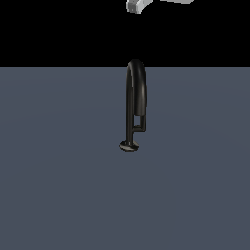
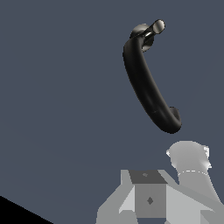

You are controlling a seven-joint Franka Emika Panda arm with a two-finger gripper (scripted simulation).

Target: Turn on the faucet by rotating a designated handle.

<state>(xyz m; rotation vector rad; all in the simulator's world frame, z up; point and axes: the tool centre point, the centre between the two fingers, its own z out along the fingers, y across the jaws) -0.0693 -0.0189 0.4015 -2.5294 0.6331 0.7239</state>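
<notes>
Faucet [image 1: 135, 93] upright on grey surface [image 1: 58, 185], gripper well above it.
Handle [image 1: 139, 123] juts from lower stem just above round base, toward exterior view's right; nothing touching it. Gripper [image 1: 138, 6] only partly in frame above spout top, clear of faucet; can't tell if spread or closed. Wrist view looks down spout arch [image 2: 146, 83].

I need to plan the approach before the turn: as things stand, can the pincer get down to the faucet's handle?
Probably yes. The pincer hangs above the faucet, touching nothing, and nothing else stands near the handle. The arched spout rises beside that short lever, though, so a side approach looks safer.
</notes>
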